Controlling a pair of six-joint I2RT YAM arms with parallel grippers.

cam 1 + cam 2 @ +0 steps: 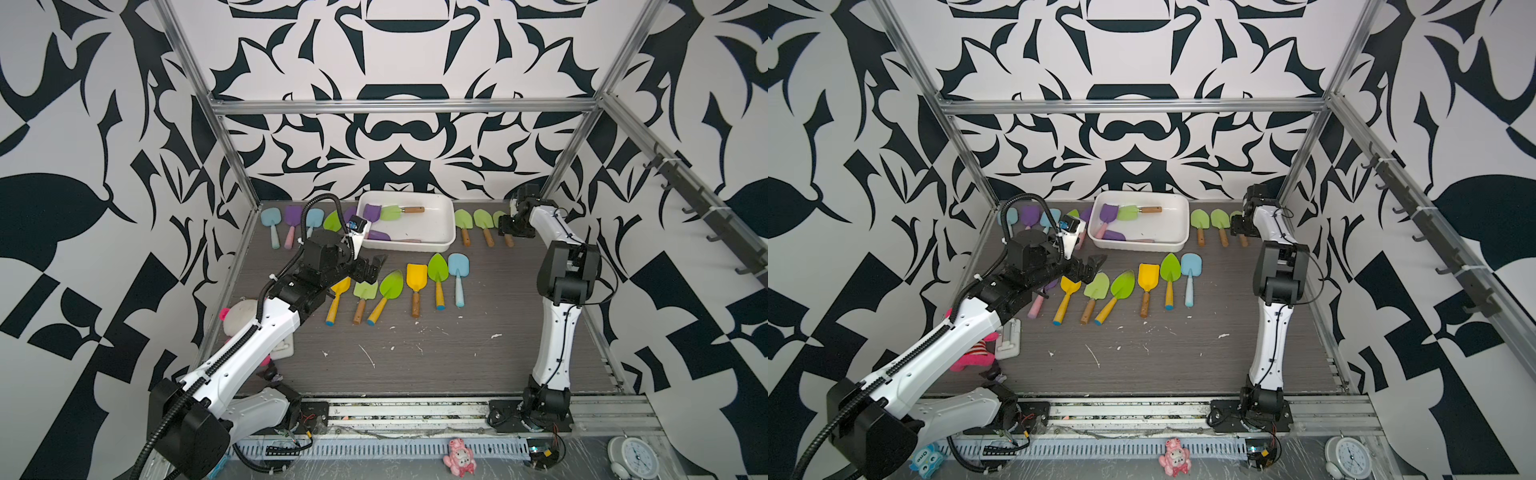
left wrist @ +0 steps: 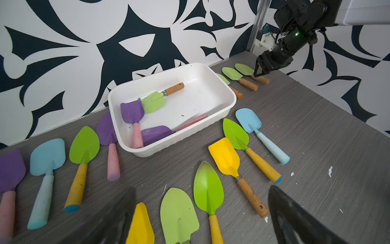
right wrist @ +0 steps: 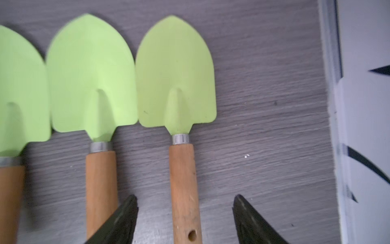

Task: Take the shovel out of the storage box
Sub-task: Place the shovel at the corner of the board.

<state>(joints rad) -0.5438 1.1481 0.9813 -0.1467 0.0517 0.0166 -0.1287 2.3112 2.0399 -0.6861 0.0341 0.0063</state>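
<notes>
1. The right claw (image 3: 184, 197) is spread, with one finger on each side of a wooden handle and touching neither side.
2. That handle belongs to a pale green shovel (image 3: 176, 74) lying flat on the table (image 3: 263, 126), the last in a row of three, nearest the side wall.
3. The left claw (image 2: 202, 188) is spread wide above the front row of shovels.
4. The storage box (image 2: 198, 99) sits by the back wall. Inside lie a green shovel (image 2: 154, 101), a purple shovel (image 2: 132, 111) and a second purple shovel (image 2: 155, 133).
</notes>
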